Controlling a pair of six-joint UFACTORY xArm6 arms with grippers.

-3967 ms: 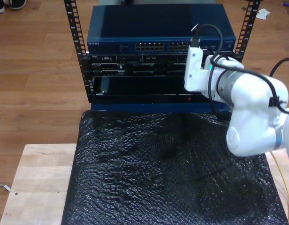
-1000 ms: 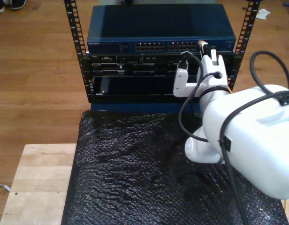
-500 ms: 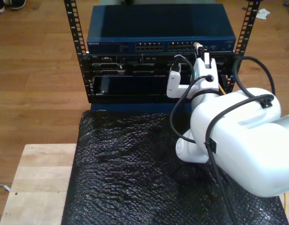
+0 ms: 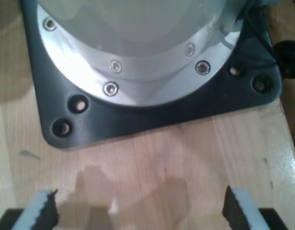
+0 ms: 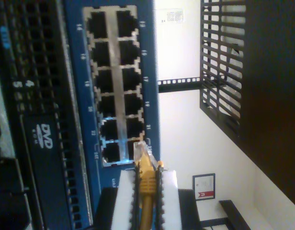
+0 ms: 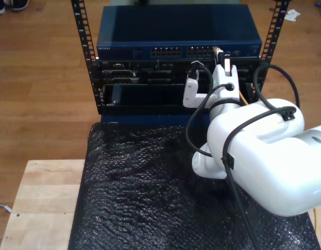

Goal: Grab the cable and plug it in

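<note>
You see my second gripper (image 5: 146,191) clamped on the cable (image 5: 146,179), its white pads tight against both sides of the yellow boot. The clear plug (image 5: 141,152) sticks out past the fingertips and sits right at the lower corner port of the switch (image 5: 152,72), a blue box with two rows of dark sockets in a silver frame; whether the plug has gone in, you cannot tell. In the exterior view the same gripper (image 6: 222,56) reaches up to the switch's (image 6: 176,36) front, towards that view's right, with the yellow cable (image 6: 243,98) trailing down beside the arm (image 6: 259,146).

The switch rides at the top of a black rack (image 6: 87,57) with darker units beneath it. The rack stands on a warm wood floor (image 6: 40,78). In front lies a crinkled black mat (image 6: 145,192) over a pale wooden table (image 6: 38,208).

My first gripper (image 4: 138,213) hangs wide open over light wood (image 4: 152,163), its two toothed pads (image 4: 42,213) far apart with nothing between them, near a black base plate (image 4: 152,117) bolted under a silver flange (image 4: 138,72).
</note>
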